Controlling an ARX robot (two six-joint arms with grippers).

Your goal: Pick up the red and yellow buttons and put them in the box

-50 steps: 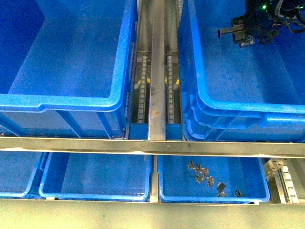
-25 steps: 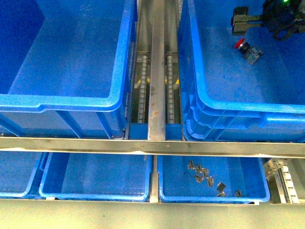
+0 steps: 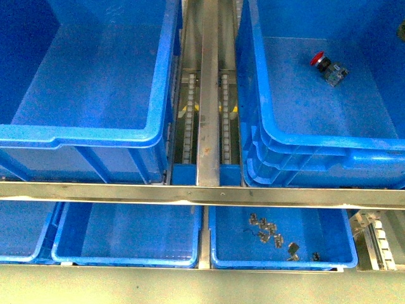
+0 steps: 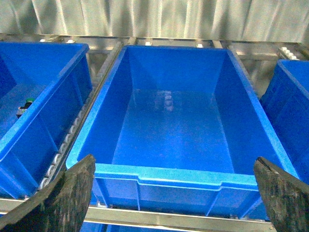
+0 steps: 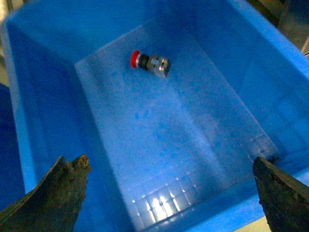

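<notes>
Red button (image 3: 328, 66) lying on side on floor of box (image 3: 316, 144), far right part, cap pointing left. Right pincer (image 5: 170, 162) hanging open above box, fingers spread wide, gripping nothing, well apart from button. Left pincer (image 4: 174, 162) also gaping open, facing another blue bin (image 4: 169, 176). Small metal parts (image 3: 269, 233) sitting in near tray (image 3: 285, 261).
</notes>
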